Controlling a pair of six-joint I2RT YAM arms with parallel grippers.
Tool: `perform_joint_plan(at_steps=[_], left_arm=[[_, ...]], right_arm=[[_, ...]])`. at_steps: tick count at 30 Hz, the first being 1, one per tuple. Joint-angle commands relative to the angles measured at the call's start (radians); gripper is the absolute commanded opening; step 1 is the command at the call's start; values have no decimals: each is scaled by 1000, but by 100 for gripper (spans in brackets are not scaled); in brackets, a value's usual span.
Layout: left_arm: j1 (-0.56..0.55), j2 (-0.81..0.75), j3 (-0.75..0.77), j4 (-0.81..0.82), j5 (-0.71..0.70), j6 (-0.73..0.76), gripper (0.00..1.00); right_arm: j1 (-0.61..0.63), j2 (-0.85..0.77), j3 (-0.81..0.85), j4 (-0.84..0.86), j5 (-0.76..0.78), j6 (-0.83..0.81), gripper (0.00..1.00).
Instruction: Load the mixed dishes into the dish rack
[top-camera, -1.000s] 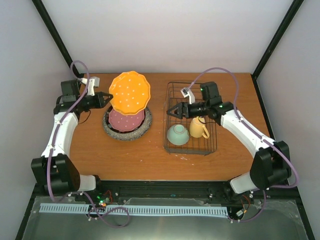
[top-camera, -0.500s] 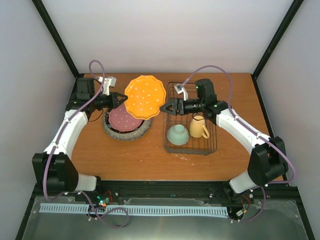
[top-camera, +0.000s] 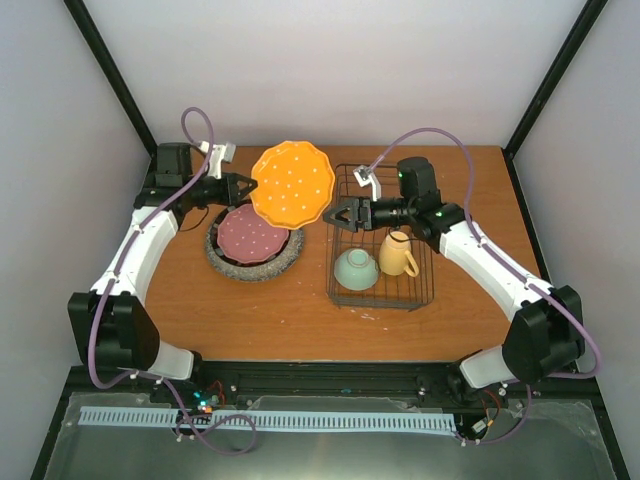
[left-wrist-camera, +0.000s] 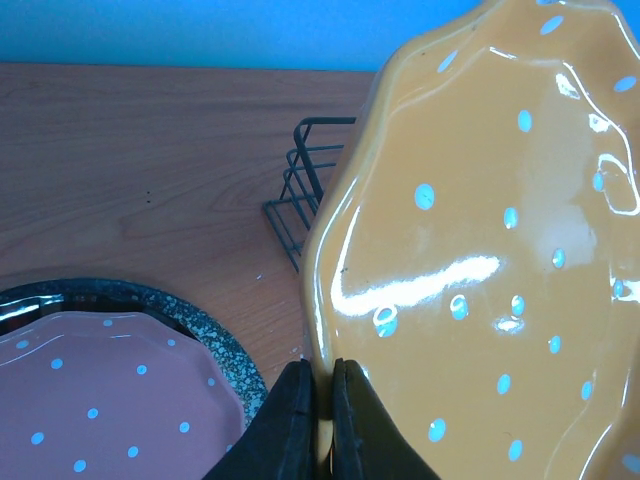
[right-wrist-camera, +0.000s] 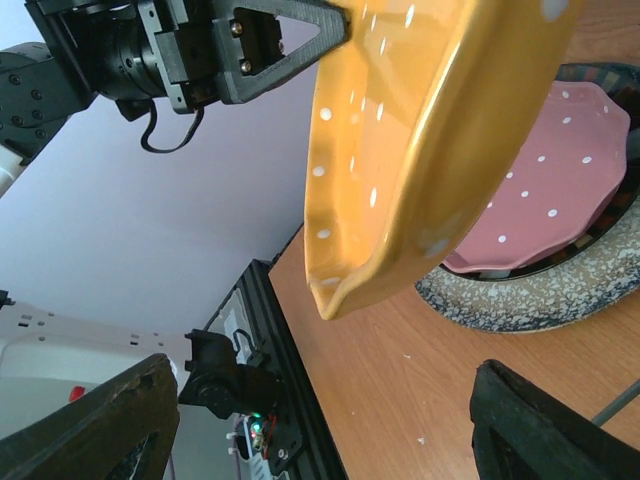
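Top view: left gripper (top-camera: 240, 188) clamped on the 9 o'clock rim of the orange plate (top-camera: 292, 185), which is tilted and off the table (top-camera: 250, 320), hanging between the plate stack and the rack (top-camera: 345, 172). At 7 o'clock of it, the pink plate (top-camera: 252, 232) lies in the grey plate (top-camera: 225, 262). Rack at 3 o'clock of the stack; inside, bowl (top-camera: 355, 268) at the near left and mug (top-camera: 397, 254) just beside it at 3 o'clock. Right gripper (top-camera: 338, 216), fingers apart, holds nothing; it hangs over the rack's far left corner at 4 o'clock of the orange plate, pointing at 9 o'clock, near the plate rim. Cannot tell whether they touch. Left wrist: both fingers (left-wrist-camera: 295, 420) pinched on the orange plate (left-wrist-camera: 470, 250) edge at 6 o'clock; the plate fills the right half. Rack corner (left-wrist-camera: 305, 190) shows behind the plate's left edge, partly hidden by it. Pink plate (left-wrist-camera: 100, 400) and the grey plate (left-wrist-camera: 215, 335) rim sit at 8 o'clock on the table (left-wrist-camera: 150, 150). Right wrist: right gripper (right-wrist-camera: 325, 400) spread wide, nothing between the fingers. Orange plate (right-wrist-camera: 420, 150) hangs edge-on at 12 o'clock, blocking the way ahead; left gripper (right-wrist-camera: 335, 25) grips its upper rim. Pink plate (right-wrist-camera: 540, 190) in the grey plate (right-wrist-camera: 540, 290) lies behind at 3 o'clock, partly covered by the orange one.
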Motion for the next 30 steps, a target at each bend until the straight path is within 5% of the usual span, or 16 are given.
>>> perform_joint_plan(at_steps=[1, 18, 20, 24, 30], left_arm=[[-6, -40, 78, 73, 101, -31, 1], [-141, -47, 39, 137, 91, -103, 1], [-175, -33, 35, 147, 81, -115, 0], [-233, -4, 33, 170, 65, -128, 1], [-255, 29, 46, 158, 45, -116, 1]], right_arm=[[9, 5, 19, 18, 23, -2, 78], [18, 36, 27, 145, 41, 76, 75], [20, 35, 27, 166, 44, 88, 57], [21, 32, 25, 199, 41, 102, 5], [21, -23, 24, 167, 122, 65, 3]])
